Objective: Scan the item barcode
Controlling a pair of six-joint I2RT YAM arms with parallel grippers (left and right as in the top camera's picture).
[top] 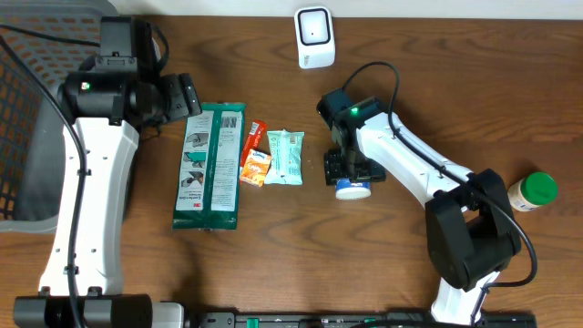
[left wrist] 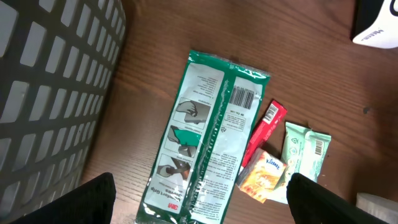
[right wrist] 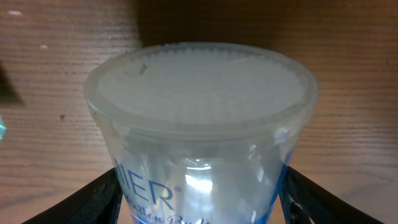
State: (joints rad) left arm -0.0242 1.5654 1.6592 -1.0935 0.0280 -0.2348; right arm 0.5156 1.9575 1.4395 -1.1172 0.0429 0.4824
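Between right gripper (right wrist: 202, 183) jaws — set wide, clamping unclear — lies the clear tub (right wrist: 199, 118), lid pointing up.

You're looking at a brown wood-grain table (top: 273, 273). On the far side sits a white scanner (top: 314, 36) with a dark face. In the middle lie a green and white packet (top: 209, 164) with a black barcode, a red packet (top: 256, 135), an orange-yellow packet (top: 256, 169) and a pale mint sachet (top: 284, 157). The tub (right wrist: 199, 124) is clear — frosted white lid, blue lettering. On the right is a white bottle (top: 531, 191) with a green cap; on the left, a dark grey mesh basket (top: 18, 109).
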